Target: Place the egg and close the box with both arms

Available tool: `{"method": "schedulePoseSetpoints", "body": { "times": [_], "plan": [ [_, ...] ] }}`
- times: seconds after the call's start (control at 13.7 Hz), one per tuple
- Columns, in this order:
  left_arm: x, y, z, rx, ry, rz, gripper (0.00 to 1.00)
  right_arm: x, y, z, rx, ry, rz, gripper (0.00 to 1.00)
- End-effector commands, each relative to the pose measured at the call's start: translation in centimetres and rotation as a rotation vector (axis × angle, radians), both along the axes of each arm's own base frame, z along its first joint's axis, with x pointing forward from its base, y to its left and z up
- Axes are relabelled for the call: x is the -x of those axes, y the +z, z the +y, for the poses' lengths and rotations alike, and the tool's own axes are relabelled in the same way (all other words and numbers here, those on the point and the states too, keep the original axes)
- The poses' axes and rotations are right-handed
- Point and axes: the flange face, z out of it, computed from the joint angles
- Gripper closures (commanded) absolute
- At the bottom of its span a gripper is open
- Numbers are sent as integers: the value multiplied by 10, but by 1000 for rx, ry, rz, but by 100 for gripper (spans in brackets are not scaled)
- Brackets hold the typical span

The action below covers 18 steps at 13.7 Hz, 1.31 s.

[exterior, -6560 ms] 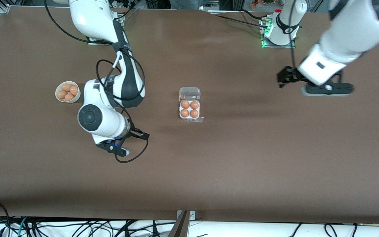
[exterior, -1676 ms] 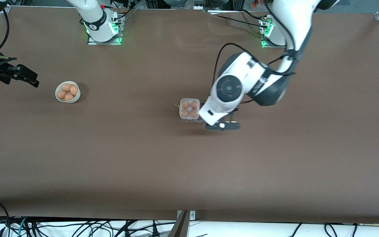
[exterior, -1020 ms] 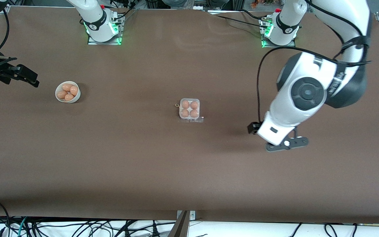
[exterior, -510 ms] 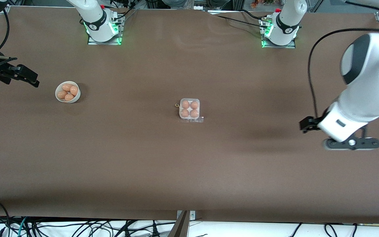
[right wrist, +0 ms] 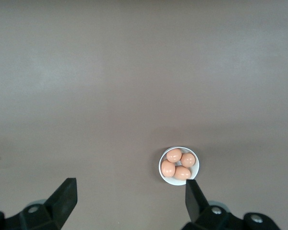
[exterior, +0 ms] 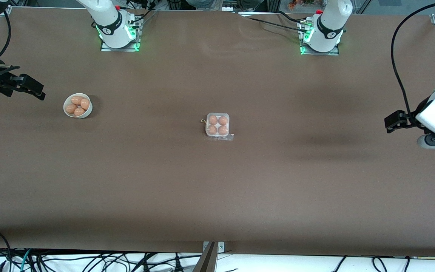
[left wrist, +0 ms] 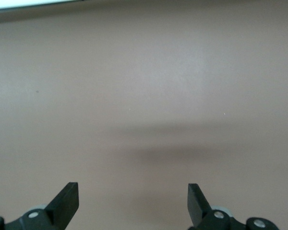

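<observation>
Our left claw (left wrist: 133, 203) hangs open and empty over bare worktop (exterior: 315, 181) at the left arm's end, well apart from the box (exterior: 217, 125). That box sits mid-worktop, lid down over 4 eggs. Our right claw (right wrist: 129, 201), also open, hovers near the bowl (right wrist: 179, 166) of 4 eggs.

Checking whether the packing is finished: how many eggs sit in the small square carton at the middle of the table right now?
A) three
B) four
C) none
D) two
B: the front view shows all four cells of the box filled with brown eggs under its clear lid, while more eggs lie in the round white bowl toward the right arm's end of the table.
</observation>
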Motion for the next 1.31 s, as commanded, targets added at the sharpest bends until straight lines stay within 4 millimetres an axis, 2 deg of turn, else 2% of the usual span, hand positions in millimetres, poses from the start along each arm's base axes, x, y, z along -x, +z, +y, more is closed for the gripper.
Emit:
{"method": "schedulePoseSetpoints", "body": {
  "times": [0.0, 0.29, 0.58, 0.73, 1.02, 1.24],
  "plan": [
    [21, 1, 11, 78, 0, 2, 0, 2, 2, 1, 11, 1, -7, 0],
    [32, -6, 22, 87, 18, -28, 0, 2, 2, 0, 11, 0, -7, 0],
    [47, 12, 24, 95, 27, -53, 0, 2, 3, 1, 11, 1, -8, 0],
    [54, 17, 36, 95, 42, -59, 0, 2, 3, 1, 11, 1, -8, 0],
    [55, 1, 25, 98, 32, -57, 0, 2, 3, 2, 11, 3, -8, 0],
    [57, 2, 15, 124, 28, -57, 0, 2, 4, 2, 12, -5, -10, 0]
  ]
}}
